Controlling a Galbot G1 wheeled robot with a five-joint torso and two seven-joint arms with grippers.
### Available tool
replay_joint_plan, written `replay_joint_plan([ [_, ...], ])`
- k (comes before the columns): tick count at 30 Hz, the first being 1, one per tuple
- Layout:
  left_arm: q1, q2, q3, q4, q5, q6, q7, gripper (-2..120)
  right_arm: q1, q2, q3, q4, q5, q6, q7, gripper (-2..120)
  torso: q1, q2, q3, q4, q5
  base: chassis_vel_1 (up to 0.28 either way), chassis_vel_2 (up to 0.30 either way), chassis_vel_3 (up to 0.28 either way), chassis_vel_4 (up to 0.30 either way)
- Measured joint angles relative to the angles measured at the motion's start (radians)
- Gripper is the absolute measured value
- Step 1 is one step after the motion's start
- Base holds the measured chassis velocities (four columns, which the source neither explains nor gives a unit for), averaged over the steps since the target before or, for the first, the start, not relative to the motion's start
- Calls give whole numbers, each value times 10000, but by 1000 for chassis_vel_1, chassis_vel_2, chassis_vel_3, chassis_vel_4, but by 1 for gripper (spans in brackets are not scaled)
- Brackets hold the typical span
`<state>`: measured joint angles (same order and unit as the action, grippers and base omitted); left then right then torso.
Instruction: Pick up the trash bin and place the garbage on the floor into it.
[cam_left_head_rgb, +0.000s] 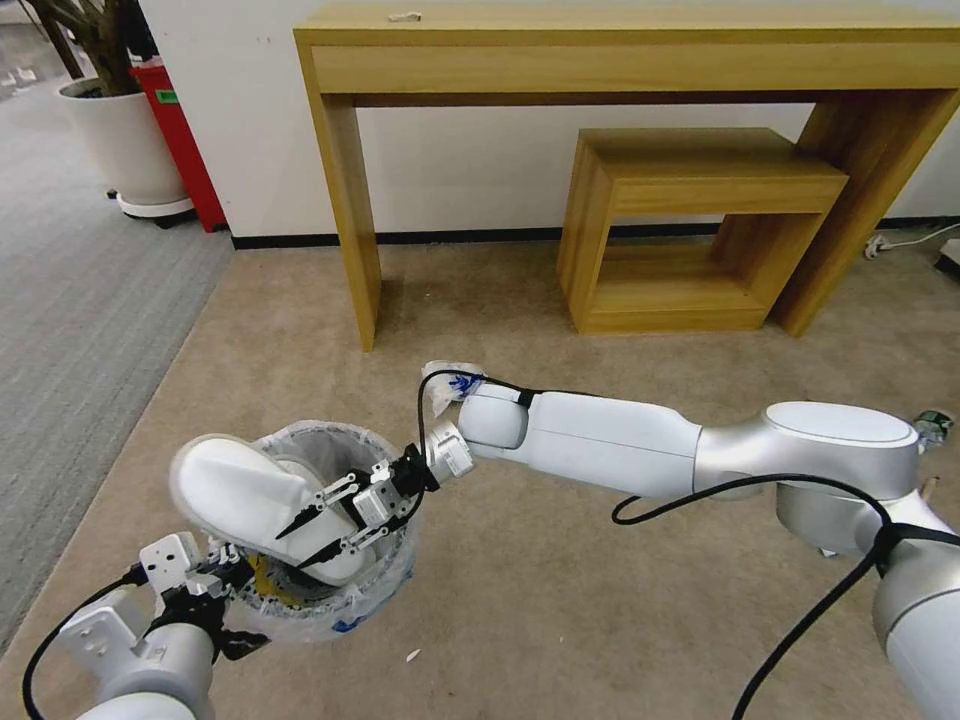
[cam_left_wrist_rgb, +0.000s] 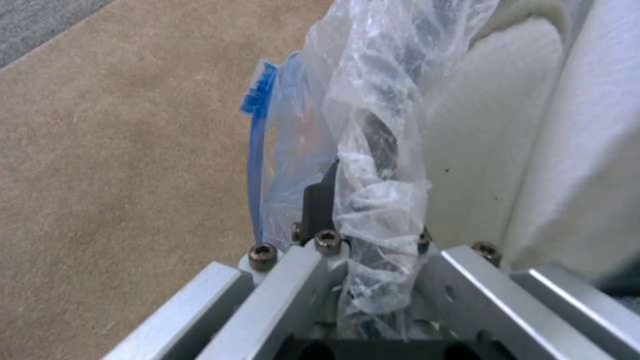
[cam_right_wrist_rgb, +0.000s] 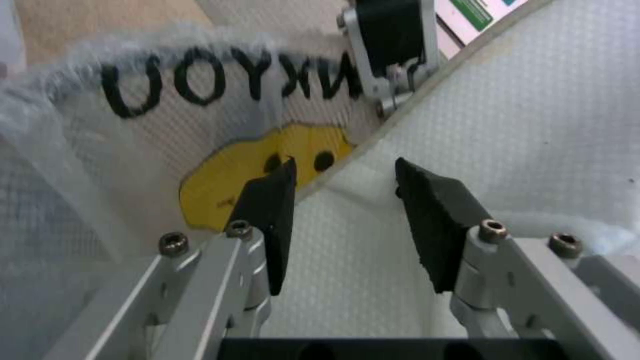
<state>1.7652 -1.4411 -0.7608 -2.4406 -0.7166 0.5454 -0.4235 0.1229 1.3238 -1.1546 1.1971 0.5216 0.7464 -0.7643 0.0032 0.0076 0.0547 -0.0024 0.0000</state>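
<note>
Beige short-pile carpet (cam_left_head_rgb: 560, 600) meets grey ribbed carpet (cam_left_head_rgb: 80, 330) on the left; a light-wood console table (cam_left_head_rgb: 640, 50) stands against the white wall (cam_left_head_rgb: 460, 170) (dark skirting below), sheltering a smaller open wooden stool (cam_left_head_rgb: 690, 230); a white planter (cam_left_head_rgb: 125, 140) and red box (cam_left_head_rgb: 185, 140) occupy the far-left corner.

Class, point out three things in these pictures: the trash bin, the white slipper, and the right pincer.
trash bin (cam_left_head_rgb: 372, 590): head view, bag-lined front wall.
white slipper (cam_left_head_rgb: 235, 490): head view, upper fabric.
right pincer (cam_left_head_rgb: 305, 540): head view, midway between its open fingertips.

Slipper (cam_left_head_rgb: 240, 495) in trash bin (cam_left_head_rgb: 330, 615) on floor (cam_left_head_rgb: 560, 620), before desk (cam_left_head_rgb: 640, 60).
</note>
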Motion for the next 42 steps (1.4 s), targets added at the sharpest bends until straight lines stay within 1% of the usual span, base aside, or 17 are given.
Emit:
replay_joint_plan([
  [6,-35,-5,26,4,6,-4,-12,0,-41,68,133,-232,-76,112,-23,39,1,0,0,0,0,0,0,0,0],
  [14,-265,136,-70,440,-46,-5,-40,0,-26,-421,318,1156,835,-317,361,39,0,1,0,1,0,0,0,0,0],
  [17,-407,213,-87,739,-97,-2,-71,0,-128,-978,507,1890,1171,-468,523,39,0,2,0,1,0,0,0,0,0],
  [18,-407,213,-87,739,-97,-2,-71,0,-128,-978,507,1890,1171,-468,523,39,0,2,0,1,0,0,0,0,0],
  [21,-521,267,-86,926,-146,6,-102,0,-244,-1498,707,2168,1265,-496,565,39,0,2,-1,0,0,0,0,0,0],
  [24,-616,337,-102,1029,-260,42,-164,0,-576,-2330,1295,2447,1505,-557,939,39,0,2,-1,-2,2,0,0,0,0],
  [25,-616,337,-102,1029,-260,42,-164,0,-576,-2330,1295,2447,1505,-557,939,39,0,2,-1,-2,2,0,0,0,0],
  [26,-599,355,-95,1029,-263,45,-171,0,-775,-2603,1578,2585,1606,-692,1468,39,0,2,0,-3,2,0,0,0,0],
  [28,-533,376,-57,1012,-252,60,-170,0,-1264,-3065,2190,2906,1911,-1059,3337,41,1,2,0,1,3,0,0,0,0],
  [29,-533,376,-57,1012,-252,60,-170,0,-1264,-3065,2190,2906,1911,-1059,3337,41,1,2,0,1,3,0,0,0,0],
  [32,-476,439,-56,1004,-204,61,-163,0,-2049,-3568,3275,3521,2586,-1862,5902,52,0,2,0,-1,5,0,0,0,0],
  [33,-476,439,-56,1004,-204,61,-163,0,-2049,-3568,3275,3521,2586,-1862,5902,52,0,2,0,-1,5,0,0,0,0],
  [36,-374,481,-80,994,-110,51,-124,0,-2694,-3941,4242,4043,2920,-2575,7833,67,1,2,-1,0,3,0,0,0,0],
  [37,-374,481,-80,994,-110,51,-124,0,-2694,-3941,4242,4043,2920,-2575,7833,67,1,2,-1,0,3,0,0,0,0],
  [40,-275,481,-95,1010,249,-16,42,0,-3596,-4285,5201,4440,2884,-3391,9755,82,0,2,-1,0,3,0,0,0,0],
  [41,-275,481,-95,1010,249,-16,42,0,-3596,-4285,5201,4440,2884,-3391,9755,82,0,2,-1,0,3,0,0,0,0],
  [42,-264,478,-110,1018,295,-23,63,0,-3899,-4387,5500,4509,2756,-3618,10215,86,0,2,-1,0,2,0,0,0,0],
])
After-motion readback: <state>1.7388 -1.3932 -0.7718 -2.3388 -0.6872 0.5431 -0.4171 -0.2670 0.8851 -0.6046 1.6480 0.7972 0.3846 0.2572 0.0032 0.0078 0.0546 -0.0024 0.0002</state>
